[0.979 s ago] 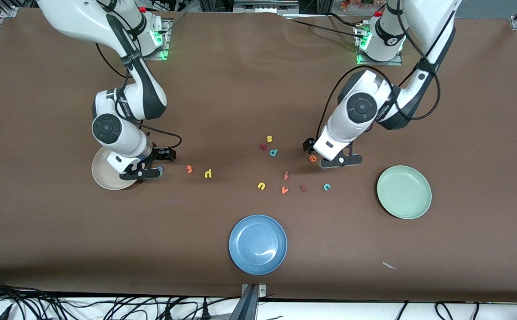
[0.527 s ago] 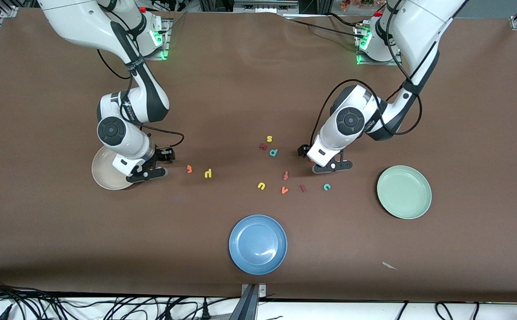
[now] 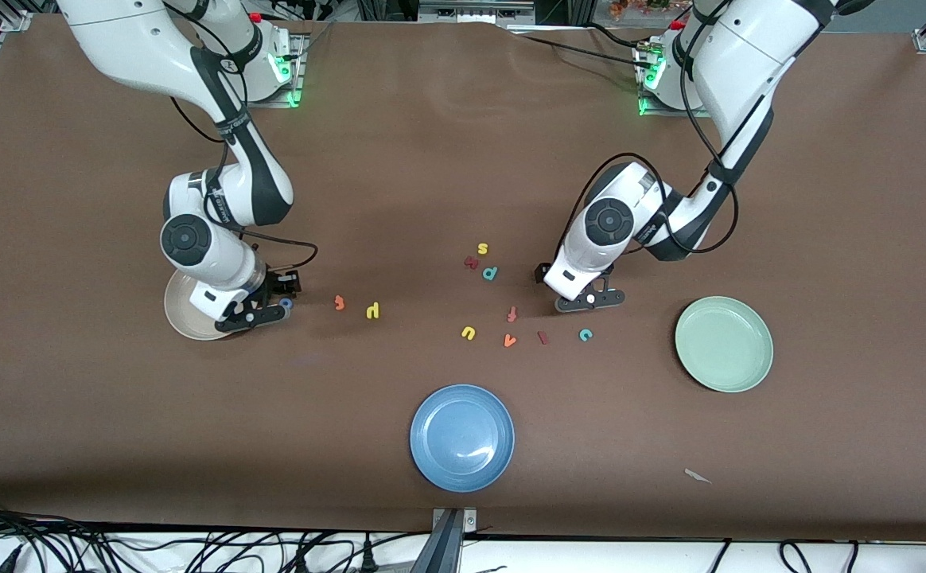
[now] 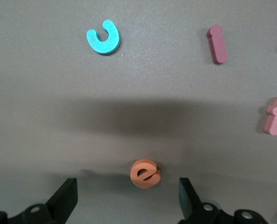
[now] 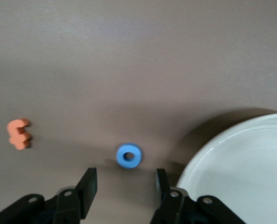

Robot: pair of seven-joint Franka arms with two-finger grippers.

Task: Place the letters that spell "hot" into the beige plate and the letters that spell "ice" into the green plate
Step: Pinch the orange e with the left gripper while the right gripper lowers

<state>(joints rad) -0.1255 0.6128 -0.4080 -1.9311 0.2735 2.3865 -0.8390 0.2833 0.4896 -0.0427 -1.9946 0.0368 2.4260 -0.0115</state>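
My right gripper [image 3: 270,309] [image 5: 124,186] stands open, low over the table beside the beige plate [image 3: 180,314] [image 5: 250,158]. The blue o [image 3: 285,303] [image 5: 129,156] lies just ahead of its fingertips, untouched. The orange t [image 3: 340,302] [image 5: 18,133] and the yellow h [image 3: 373,310] lie farther toward the table's middle. My left gripper [image 3: 582,293] [image 4: 127,200] is open and low over the orange e [image 4: 145,174], which lies between its fingers without contact. The teal c [image 3: 585,334] [image 4: 103,37] and the dark red i [image 3: 542,337] [image 4: 216,44] lie nearer the front camera. The green plate [image 3: 723,344] holds nothing.
A blue plate [image 3: 461,437] sits near the front edge. Around the middle lie a red f [image 3: 512,314] [image 4: 274,115], an orange v [image 3: 509,341], a yellow u [image 3: 468,333], a yellow s [image 3: 482,249] and a teal p [image 3: 491,273].
The left gripper has come down over the orange e, hiding it in the front view. The right gripper's jaws have narrowed and it has shifted slightly by the beige plate.
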